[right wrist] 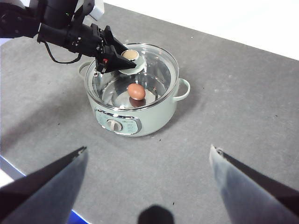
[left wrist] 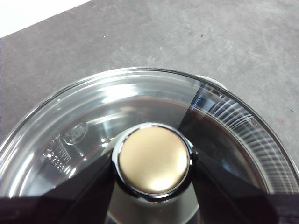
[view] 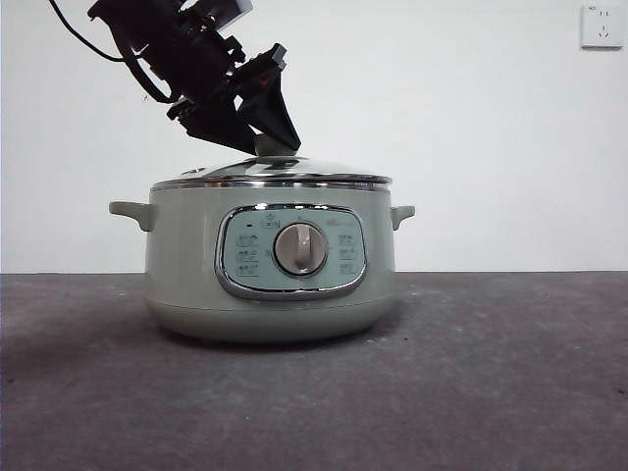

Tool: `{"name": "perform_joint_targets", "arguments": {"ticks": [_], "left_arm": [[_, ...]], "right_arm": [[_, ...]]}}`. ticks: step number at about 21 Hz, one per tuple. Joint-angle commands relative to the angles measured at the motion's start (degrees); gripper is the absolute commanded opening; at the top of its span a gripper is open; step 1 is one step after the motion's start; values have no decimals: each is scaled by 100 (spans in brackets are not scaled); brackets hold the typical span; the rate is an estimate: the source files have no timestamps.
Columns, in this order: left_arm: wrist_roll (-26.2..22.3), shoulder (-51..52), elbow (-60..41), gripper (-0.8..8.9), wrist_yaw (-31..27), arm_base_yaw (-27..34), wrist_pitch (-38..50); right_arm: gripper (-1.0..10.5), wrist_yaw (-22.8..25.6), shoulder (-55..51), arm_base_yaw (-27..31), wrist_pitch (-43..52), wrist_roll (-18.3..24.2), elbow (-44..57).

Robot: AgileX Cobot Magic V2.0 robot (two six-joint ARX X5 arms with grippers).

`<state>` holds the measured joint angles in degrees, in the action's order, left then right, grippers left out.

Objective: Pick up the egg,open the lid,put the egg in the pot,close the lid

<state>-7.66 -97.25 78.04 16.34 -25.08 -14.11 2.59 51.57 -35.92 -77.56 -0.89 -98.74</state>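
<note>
Dark grey tabletop (view: 510,373) ran back to a white wall (view: 471,118), which carried a socket (view: 601,26) at two o'clock in the front view. Mid-table stood the pot (view: 186,265), sage green, its dial (view: 300,248) facing forward. On it sat the lid (right wrist: 161,70), its chrome rim level on the pot's edge. From eleven o'clock in the front view the left gripper (left wrist: 154,161) reached down, its two black jaws clamped on either side of the lid's knob (left wrist: 154,158). Well away hovered the right gripper (right wrist: 149,161), jaws spread wide apart and holding nothing. Through the glass, the egg (right wrist: 136,91) lay on the pot's floor.
</note>
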Motion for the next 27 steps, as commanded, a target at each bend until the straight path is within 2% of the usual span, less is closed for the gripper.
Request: {"name": "perform_joint_targets", "arguments": {"ticks": [1,13,20,27], "left_arm": [[-144,-59,-52,-8,57,-2,-297],[-160,-57,24,-8,59,2,-426],[-236,-57,538,-8,55,44,-577],[-356,-81,575,-8,52,50,-787]], "right_arm": [[442,4,-11,-4,-136,-57,44],[442,4,-11,-4,-136,-44,44],[441,4,-11,-4,-136,-46,46],[441,4,-11,-4,-136,-46,46]]}}
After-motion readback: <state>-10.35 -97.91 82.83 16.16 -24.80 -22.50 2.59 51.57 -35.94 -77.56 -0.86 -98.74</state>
